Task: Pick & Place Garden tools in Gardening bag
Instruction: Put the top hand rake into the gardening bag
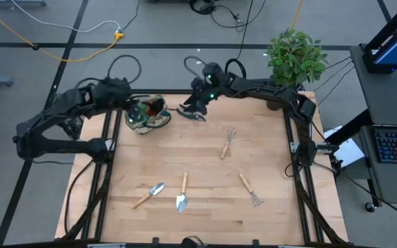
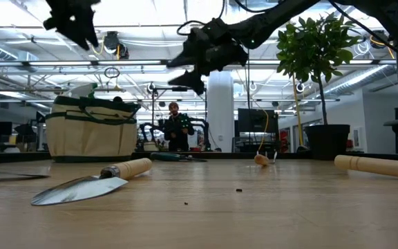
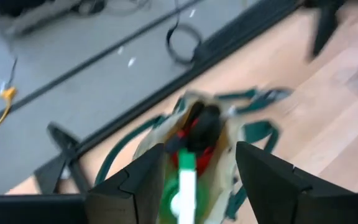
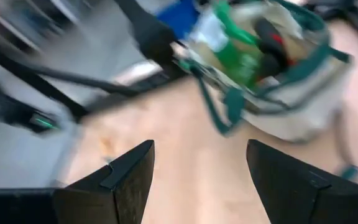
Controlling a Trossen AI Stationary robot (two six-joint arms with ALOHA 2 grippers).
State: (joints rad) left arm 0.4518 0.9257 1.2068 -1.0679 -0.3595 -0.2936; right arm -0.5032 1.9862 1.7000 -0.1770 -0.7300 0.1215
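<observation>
The tan gardening bag with green trim stands at the table's far left on its base; it also shows in the low view. A green spray bottle and a red-and-black glove lie inside it. My left gripper is open and empty, hovering above the bag. My right gripper is open and empty, raised just right of the bag. Dark pruning shears lie flat on the table under it. Two trowels and two fork rakes lie on the table.
A leafy potted plant stands at the table's far right corner. The table's middle is bare wood between the bag and the near tools. A person stands in the room beyond the table.
</observation>
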